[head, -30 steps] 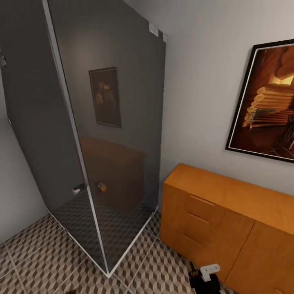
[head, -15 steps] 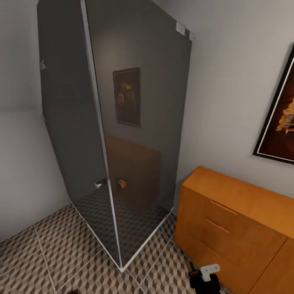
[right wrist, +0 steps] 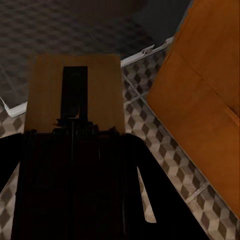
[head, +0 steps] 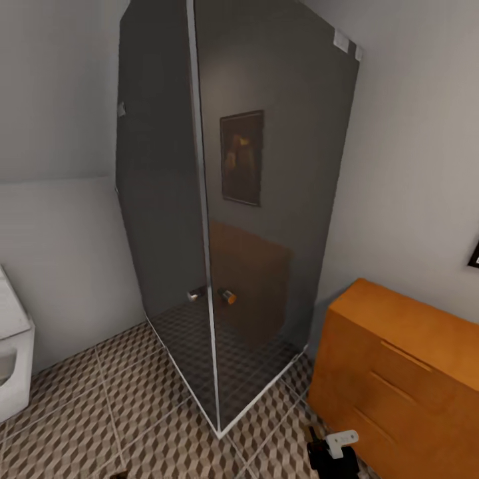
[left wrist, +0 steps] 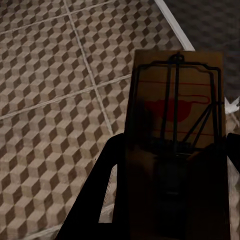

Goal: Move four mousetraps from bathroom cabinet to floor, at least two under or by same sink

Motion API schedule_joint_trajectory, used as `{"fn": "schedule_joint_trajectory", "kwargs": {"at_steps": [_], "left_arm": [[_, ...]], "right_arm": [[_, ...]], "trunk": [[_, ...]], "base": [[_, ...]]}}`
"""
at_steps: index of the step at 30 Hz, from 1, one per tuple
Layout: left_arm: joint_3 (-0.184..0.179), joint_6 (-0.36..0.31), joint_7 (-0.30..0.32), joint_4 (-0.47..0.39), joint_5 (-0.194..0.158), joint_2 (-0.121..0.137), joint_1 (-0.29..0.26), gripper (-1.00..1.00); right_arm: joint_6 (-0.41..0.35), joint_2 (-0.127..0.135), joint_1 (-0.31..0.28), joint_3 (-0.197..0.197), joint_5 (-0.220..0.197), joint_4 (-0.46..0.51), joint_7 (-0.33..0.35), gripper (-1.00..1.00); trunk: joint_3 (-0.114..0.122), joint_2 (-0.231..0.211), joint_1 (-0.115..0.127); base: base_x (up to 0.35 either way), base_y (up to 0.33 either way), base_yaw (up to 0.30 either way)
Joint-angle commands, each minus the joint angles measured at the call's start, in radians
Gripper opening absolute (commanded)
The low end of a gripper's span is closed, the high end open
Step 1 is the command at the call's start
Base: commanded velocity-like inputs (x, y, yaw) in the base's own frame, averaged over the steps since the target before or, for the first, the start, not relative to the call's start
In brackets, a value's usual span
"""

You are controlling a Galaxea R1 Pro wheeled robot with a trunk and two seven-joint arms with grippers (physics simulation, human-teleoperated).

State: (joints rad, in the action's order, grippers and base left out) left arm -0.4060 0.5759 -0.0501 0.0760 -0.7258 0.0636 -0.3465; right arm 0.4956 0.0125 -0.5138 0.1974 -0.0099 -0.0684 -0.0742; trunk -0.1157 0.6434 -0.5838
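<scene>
So the robot is carrying one trap in each hand. In the left wrist view, a mousetrap [left wrist: 175,130] is sitting clamped in the left gripper [left wrist: 170,175], wire side facing the camera, hanging over the bathroom floor [left wrist: 55,100]. The right gripper [right wrist: 75,165] is pinching a second mousetrap [right wrist: 75,90] the same way, board sticking out past the fingers, near the cabinet [right wrist: 205,95]. Both sets of fingers are closed snug on the boards, probably because the traps are so thin and flat.

In the head view the cabinet [head: 399,372] is sitting just beside the glass shower enclosure [head: 266,199], and a white fixture [head: 13,359] is peeking in at the edge, hard to tell what it is. Looks like it's hunting for a drop spot.
</scene>
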Motion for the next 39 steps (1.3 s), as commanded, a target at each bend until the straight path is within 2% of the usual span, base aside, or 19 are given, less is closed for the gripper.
{"fn": "schedule_joint_trajectory", "kwargs": {"at_steps": [1,23,39], "left_arm": [[-0.006,0.004,-0.006,0.003,0.003,-0.001,-0.002,-1.00],[-0.005,0.004,-0.007,0.004,0.003,-0.001,0.000,-1.00],[-0.005,0.005,-0.007,0.003,0.003,-0.001,0.000,-1.00]], "right_arm": [[0.006,0.000,-0.002,0.008,-0.004,-0.004,-0.003,-1.00],[0.006,0.000,-0.002,0.008,-0.004,-0.004,-0.003,-1.00],[0.006,0.000,-0.002,0.008,-0.004,-0.004,-0.003,-1.00]], "trunk": [[-0.002,0.002,0.000],[-0.002,0.002,0.000],[-0.002,0.002,0.000]], "base": [[0.000,0.000,0.300],[0.000,0.009,0.300],[0.068,0.242,0.300]]}}
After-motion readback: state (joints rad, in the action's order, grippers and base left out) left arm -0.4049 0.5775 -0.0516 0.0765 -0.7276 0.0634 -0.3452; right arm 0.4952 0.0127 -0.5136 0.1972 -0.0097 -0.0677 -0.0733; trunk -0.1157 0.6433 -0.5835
